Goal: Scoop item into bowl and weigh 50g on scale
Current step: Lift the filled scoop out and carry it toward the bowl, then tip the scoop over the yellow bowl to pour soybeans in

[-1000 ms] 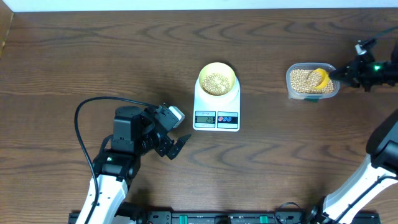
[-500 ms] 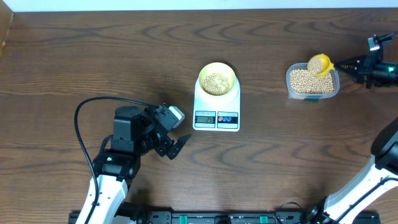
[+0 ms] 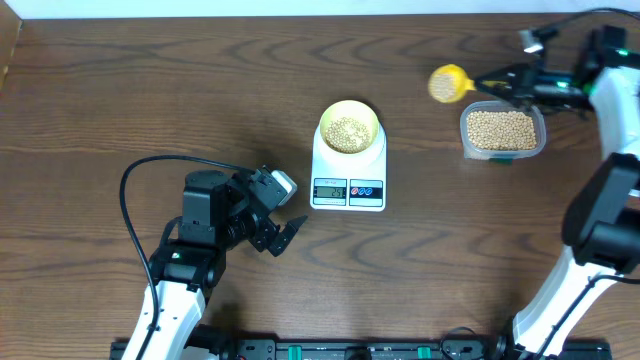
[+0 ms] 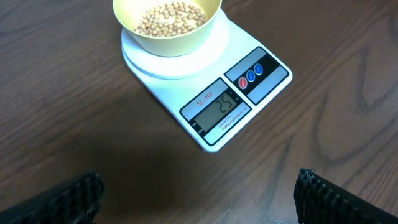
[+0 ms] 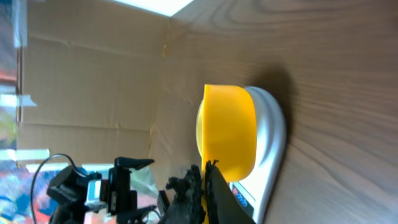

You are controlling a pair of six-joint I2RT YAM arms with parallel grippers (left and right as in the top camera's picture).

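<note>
The small round pale yellow-green bowl [image 3: 324, 120] sits on the round platform of the white rectangular digital kitchen scale [image 3: 348, 172], near the middle of the dark wooden tabletop [image 3: 150, 90]; a shallow heap of small round tan-beige beans [image 3: 348, 131] lies in its bottom; the scale's grey display [image 4: 217, 106] reads 25 in the left wrist view. To the right of the scale stands a clear rectangular plastic tub [image 3: 504, 154], filled with more of the same beans. The right gripper [image 3: 498, 80] is clenched on the handle of a yellow plastic scoop [image 3: 447, 83], holding it above the tabletop just beyond the tub's far left corner, between tub and bowl from left to right; beans lie in the scoop. The left gripper [image 3: 285, 232] hangs near and to the left of the scale, released, its jaws spread wide with nothing between them.
</note>
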